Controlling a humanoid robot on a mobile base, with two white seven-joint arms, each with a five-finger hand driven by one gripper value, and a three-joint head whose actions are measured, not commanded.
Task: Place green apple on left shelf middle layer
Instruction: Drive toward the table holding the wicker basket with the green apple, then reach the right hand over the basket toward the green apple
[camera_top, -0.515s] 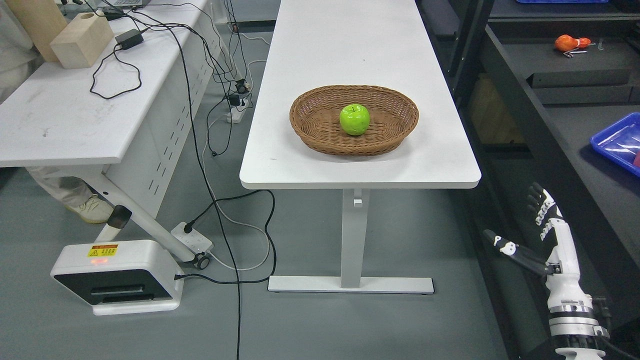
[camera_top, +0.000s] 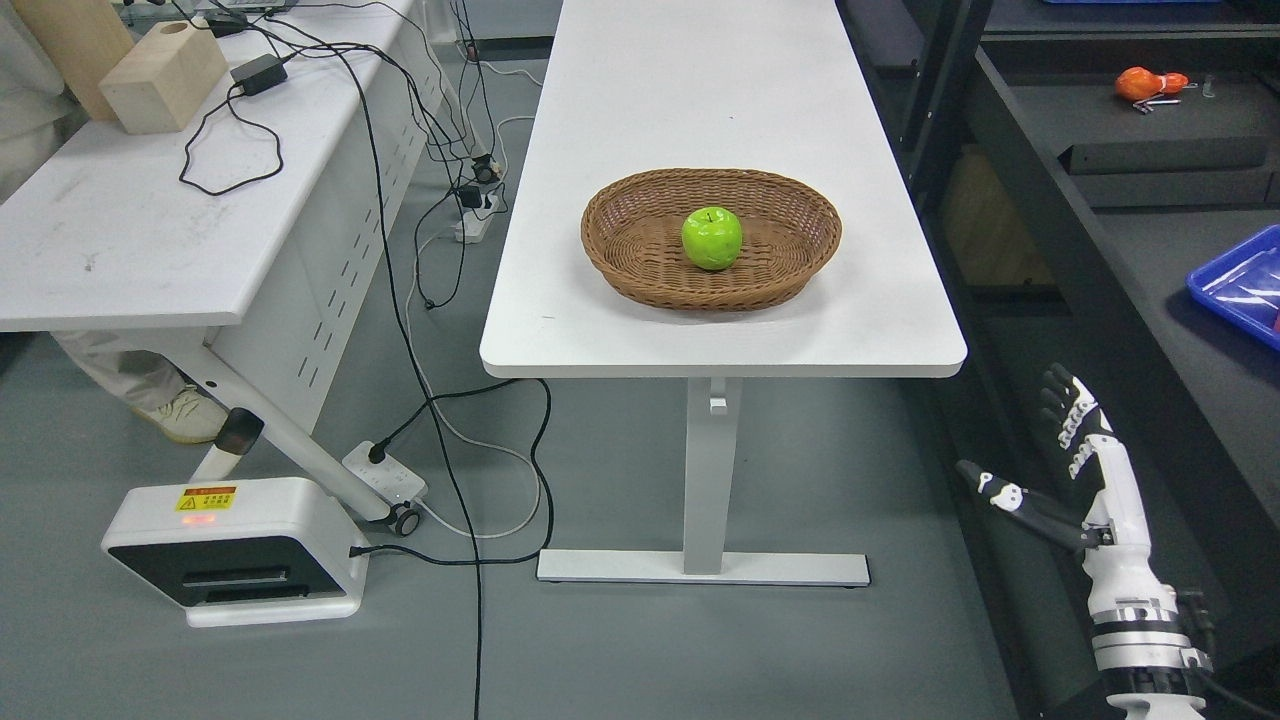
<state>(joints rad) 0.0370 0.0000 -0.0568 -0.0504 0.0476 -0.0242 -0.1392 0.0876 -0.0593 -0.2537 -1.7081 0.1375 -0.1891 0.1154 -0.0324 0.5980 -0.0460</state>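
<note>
A green apple (camera_top: 712, 238) lies in the middle of a brown wicker basket (camera_top: 800, 265) on the near end of a long white table (camera_top: 690, 100). My right hand (camera_top: 1040, 450) is low at the lower right, below the table's edge and well to the right of the basket, with fingers spread and thumb stuck out, holding nothing. A dark shelf unit (camera_top: 1100, 150) stands along the right side. My left arm does not show.
A second white desk (camera_top: 130, 230) at the left carries wooden blocks (camera_top: 163, 78) and cables. A white machine (camera_top: 235, 550) and power strips lie on the floor. A blue tray (camera_top: 1240, 285) and an orange object (camera_top: 1145, 83) sit on the shelves. A person's leg and shoe (camera_top: 185, 415) show behind the desk.
My right hand has barely moved. The whole picture has shifted a little, so the camera has moved. The apple and basket stay put.
</note>
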